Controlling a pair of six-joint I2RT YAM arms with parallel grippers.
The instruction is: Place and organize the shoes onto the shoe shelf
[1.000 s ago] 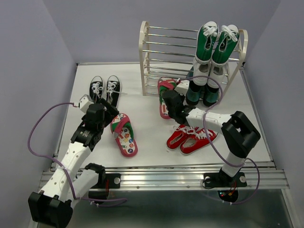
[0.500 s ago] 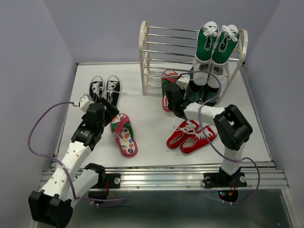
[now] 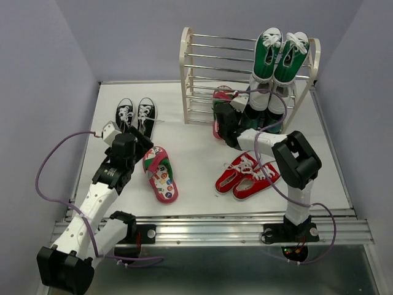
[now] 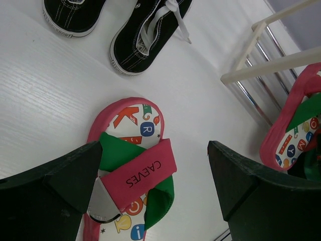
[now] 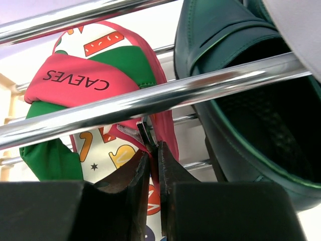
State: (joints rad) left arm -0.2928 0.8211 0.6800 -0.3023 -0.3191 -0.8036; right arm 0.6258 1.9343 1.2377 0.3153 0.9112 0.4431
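White table [image 3: 196, 166] carrying everything. Red sneakers [image 3: 247, 177] lying front right; first flip-flop [image 3: 161, 175] lying flat front left. Left gripper [image 3: 142, 147] hovering over it, fingers [image 4: 50, 201] spread wide, gripping nothing. Black-white sneakers [image 3: 136, 115] sitting farther back left. Right gripper [image 5: 153, 155] pinching second flip-flop [image 5: 75, 83], holding it among lower rods of shoe shelf [image 3: 187, 67], beside dark green boots [image 5: 210, 30]. Green-and-white sneakers [image 3: 279, 55] resting on top tier.

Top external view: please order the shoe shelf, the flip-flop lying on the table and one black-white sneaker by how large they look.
1. shoe shelf
2. flip-flop on the table, though it lies nearer the camera
3. black-white sneaker
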